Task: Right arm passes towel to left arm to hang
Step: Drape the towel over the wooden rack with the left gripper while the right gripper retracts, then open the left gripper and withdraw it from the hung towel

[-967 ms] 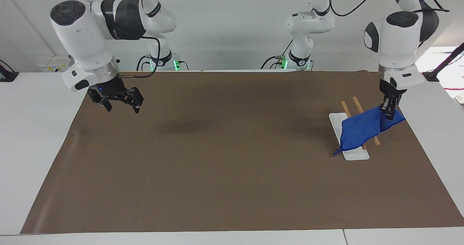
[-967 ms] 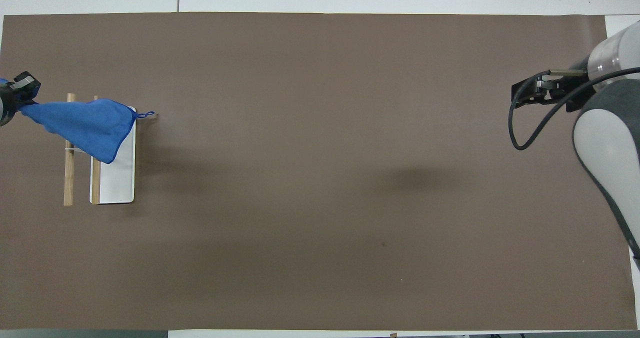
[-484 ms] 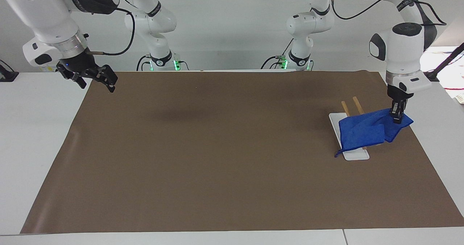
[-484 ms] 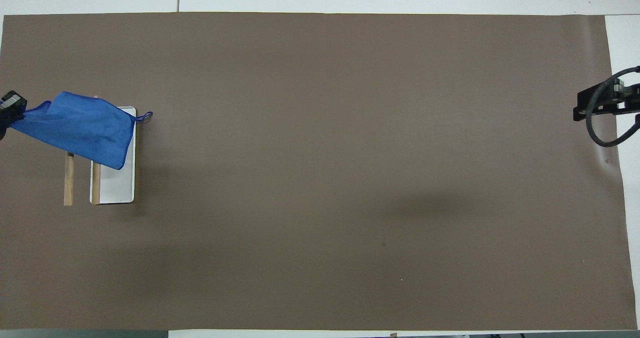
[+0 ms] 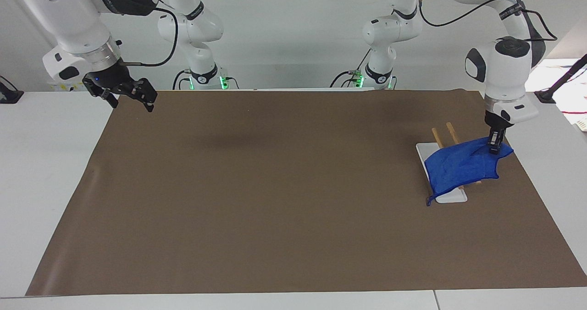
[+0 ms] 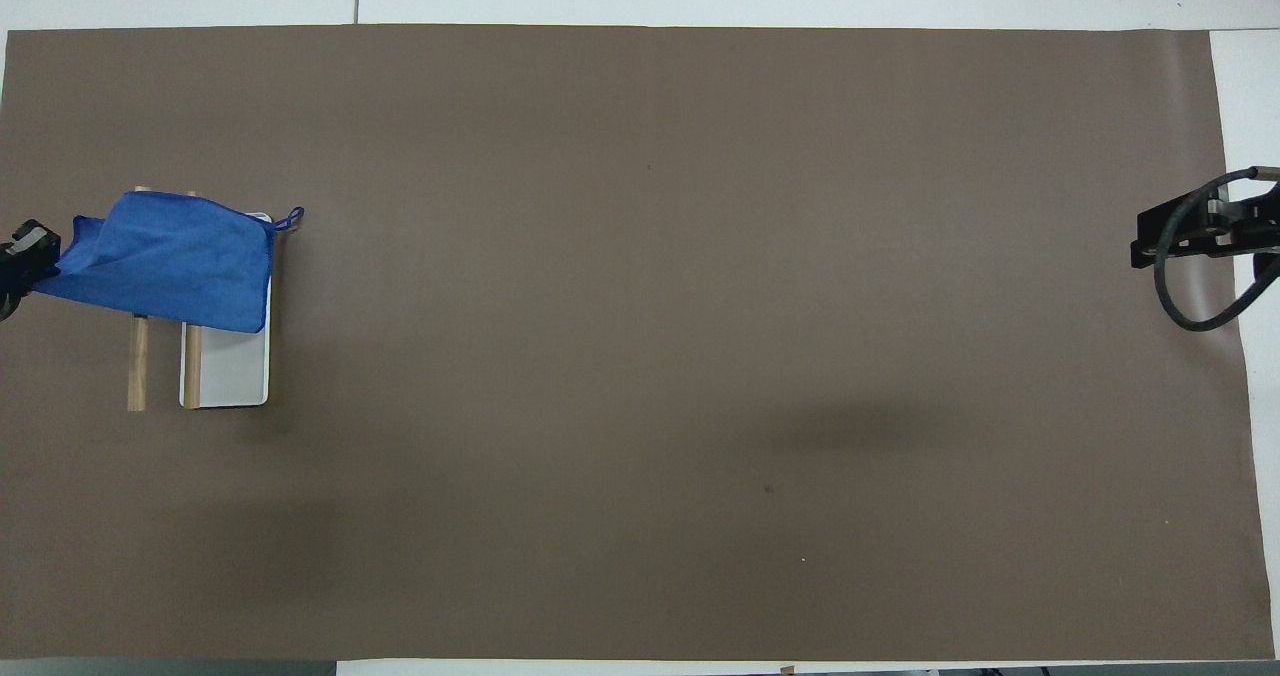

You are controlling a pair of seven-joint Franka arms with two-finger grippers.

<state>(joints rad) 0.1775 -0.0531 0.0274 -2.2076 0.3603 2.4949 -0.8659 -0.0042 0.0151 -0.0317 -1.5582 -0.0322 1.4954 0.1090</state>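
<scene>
The bright blue towel (image 5: 458, 168) (image 6: 170, 261) lies draped across two wooden rails (image 5: 451, 132) (image 6: 138, 366) of a small rack with a white base (image 5: 451, 196) (image 6: 235, 366), at the left arm's end of the table. Its thin loop (image 6: 290, 219) hangs off one corner over the base's edge. My left gripper (image 5: 494, 147) (image 6: 18, 256) slants down at the towel's corner on the table-edge side, touching the cloth. My right gripper (image 5: 130, 102) (image 6: 1190, 241) hangs open and empty over the mat's edge at the right arm's end.
A brown mat (image 5: 275, 200) covers most of the white table. My two white arms with green base lights (image 5: 204, 78) stand at the robots' edge of the mat.
The towel has sunk and spread lower over the two rails as my left gripper came down with its corner. My right arm has drawn back and up to its own end of the table.
</scene>
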